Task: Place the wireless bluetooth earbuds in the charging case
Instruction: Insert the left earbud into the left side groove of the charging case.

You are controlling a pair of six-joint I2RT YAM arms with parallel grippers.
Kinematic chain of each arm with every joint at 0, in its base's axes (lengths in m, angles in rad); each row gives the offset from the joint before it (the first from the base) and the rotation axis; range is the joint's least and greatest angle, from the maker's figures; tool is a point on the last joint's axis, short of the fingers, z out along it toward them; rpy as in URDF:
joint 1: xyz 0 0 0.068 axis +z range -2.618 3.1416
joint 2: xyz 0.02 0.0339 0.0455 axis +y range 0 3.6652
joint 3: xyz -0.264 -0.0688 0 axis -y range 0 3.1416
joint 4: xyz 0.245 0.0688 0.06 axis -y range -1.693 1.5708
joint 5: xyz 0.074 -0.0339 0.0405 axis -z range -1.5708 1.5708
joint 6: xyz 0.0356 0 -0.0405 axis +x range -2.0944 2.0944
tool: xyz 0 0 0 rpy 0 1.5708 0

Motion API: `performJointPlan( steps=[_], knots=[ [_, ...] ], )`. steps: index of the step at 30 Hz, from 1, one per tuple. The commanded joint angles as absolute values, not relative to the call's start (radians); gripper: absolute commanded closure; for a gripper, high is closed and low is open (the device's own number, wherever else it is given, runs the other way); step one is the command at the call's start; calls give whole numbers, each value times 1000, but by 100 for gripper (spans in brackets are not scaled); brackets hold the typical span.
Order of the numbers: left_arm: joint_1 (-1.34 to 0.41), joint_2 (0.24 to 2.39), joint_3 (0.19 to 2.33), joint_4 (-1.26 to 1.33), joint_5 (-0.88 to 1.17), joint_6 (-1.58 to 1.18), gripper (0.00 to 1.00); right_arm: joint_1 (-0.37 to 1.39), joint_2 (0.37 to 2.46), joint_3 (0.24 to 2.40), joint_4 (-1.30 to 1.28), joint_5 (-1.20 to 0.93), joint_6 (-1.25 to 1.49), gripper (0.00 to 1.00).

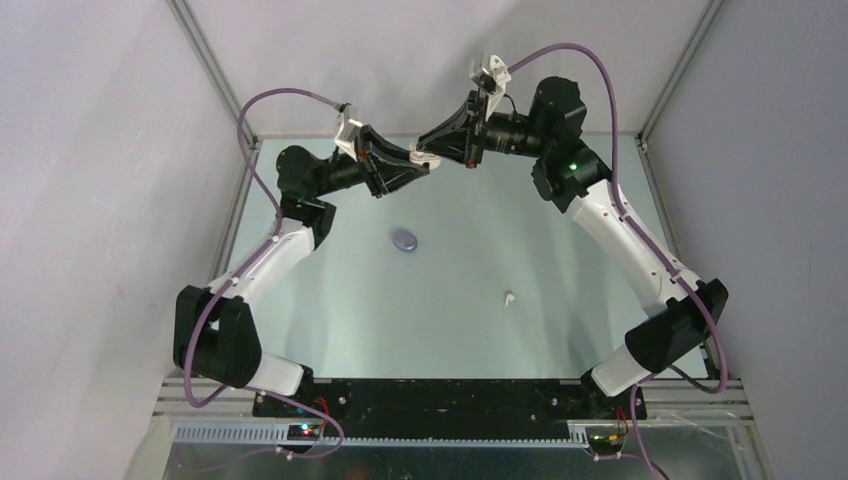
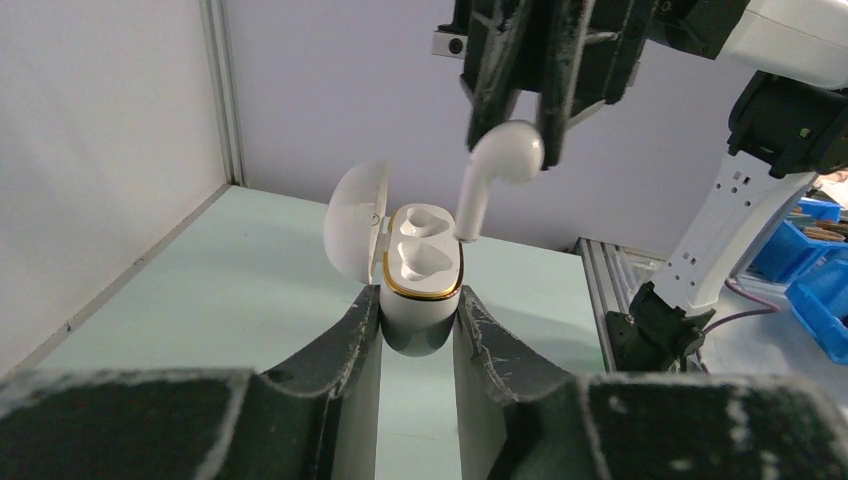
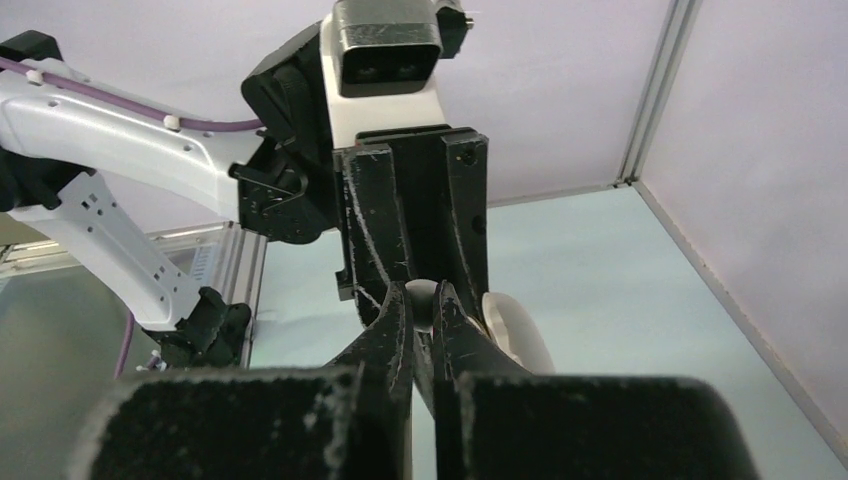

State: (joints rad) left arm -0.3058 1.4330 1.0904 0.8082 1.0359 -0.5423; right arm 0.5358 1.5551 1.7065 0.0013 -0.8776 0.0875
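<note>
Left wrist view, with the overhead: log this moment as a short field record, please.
white charging case: lid open, both slots empty
left end effector: shut on the white charging case
white earbud: stem tip close to the case's rim, not seated
right end effector: shut on the white earbud
purple case: lying on the table, appears closed
second white earbud: loose on the table, nearer the right arm

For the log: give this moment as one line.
left tool: grips open white case | right tool: grips white earbud | earbud: not yet seated
</note>
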Motion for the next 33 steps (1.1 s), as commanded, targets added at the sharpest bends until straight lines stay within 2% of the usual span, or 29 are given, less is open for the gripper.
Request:
performJointPlan(
  steps=[1, 33],
  knots=[
    [-312, 1399, 1128, 856, 1056, -522, 100, 540, 1567, 1764, -55, -846, 30, 100],
    [-307, 1400, 1121, 849, 1042, -523, 100, 555, 1578, 1755, -150, -871, -46, 100]
  ],
)
